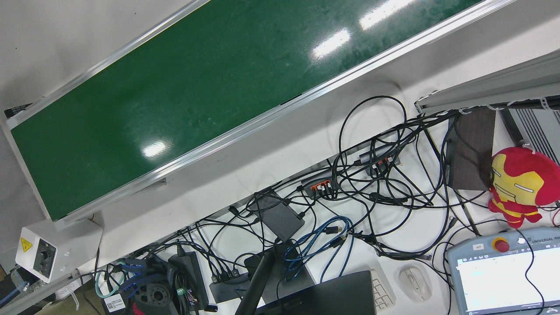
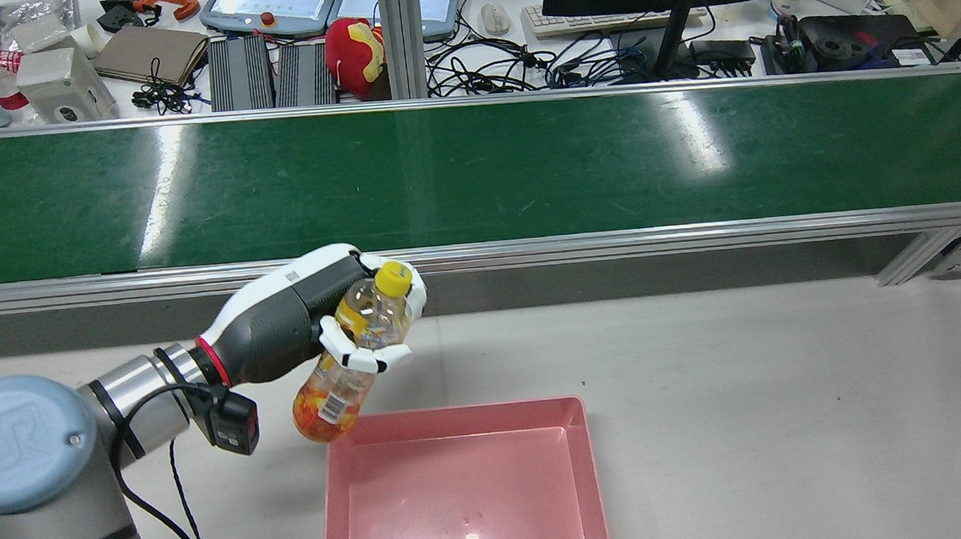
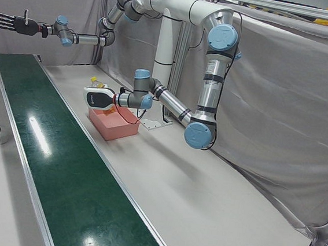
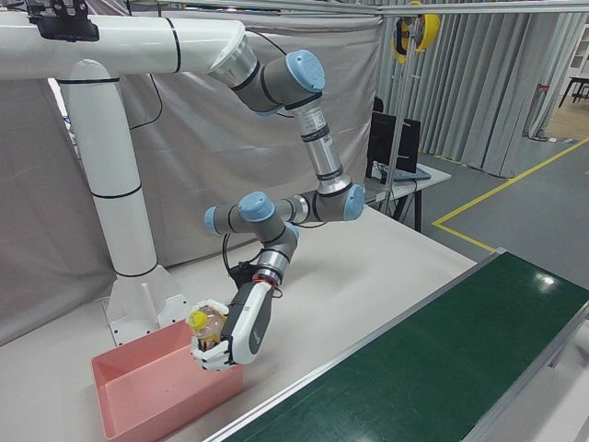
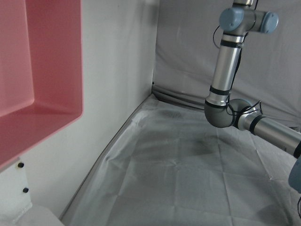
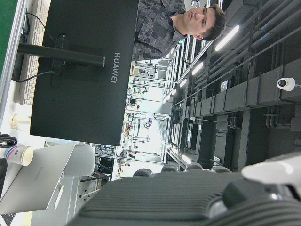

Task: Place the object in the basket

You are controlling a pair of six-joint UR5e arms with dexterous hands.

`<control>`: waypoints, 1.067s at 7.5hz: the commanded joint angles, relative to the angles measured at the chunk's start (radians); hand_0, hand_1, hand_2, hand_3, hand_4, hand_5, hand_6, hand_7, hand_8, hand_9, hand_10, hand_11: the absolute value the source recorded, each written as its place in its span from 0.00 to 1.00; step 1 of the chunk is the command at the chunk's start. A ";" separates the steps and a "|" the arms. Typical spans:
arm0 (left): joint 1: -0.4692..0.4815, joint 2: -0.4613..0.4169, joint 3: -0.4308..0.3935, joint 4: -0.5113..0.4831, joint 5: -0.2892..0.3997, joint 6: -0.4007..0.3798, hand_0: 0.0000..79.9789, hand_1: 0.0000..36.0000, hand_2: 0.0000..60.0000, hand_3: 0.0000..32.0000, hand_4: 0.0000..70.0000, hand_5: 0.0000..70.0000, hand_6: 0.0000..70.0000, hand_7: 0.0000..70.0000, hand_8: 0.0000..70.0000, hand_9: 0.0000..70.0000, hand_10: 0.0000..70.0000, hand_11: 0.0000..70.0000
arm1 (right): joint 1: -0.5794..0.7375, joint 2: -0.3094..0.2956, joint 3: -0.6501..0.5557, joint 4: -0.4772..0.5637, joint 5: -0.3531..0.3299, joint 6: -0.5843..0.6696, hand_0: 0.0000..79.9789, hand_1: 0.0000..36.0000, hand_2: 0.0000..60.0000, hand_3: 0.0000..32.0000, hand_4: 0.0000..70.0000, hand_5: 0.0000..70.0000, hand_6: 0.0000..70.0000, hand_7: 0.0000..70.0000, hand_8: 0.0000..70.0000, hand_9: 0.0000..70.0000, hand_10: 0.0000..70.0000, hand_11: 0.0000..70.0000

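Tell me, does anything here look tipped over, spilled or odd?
Nothing is spilled or damaged. The bottle is tilted, cap up and away, only because the left robot hand holds it beside the pink basket, which holds nothing yet.

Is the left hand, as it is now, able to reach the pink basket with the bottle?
Probably yes. The left hand holds the bottle beside the pink basket's far-left corner, above the table. The basket looks empty and nothing stands between them.
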 commanded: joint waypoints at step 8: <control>0.261 0.004 0.007 0.097 -0.058 0.104 0.73 0.38 0.00 0.00 0.13 0.61 0.00 0.09 0.10 0.14 0.19 0.31 | 0.000 0.000 -0.001 0.000 0.000 0.000 0.00 0.00 0.00 0.00 0.00 0.00 0.00 0.00 0.00 0.00 0.00 0.00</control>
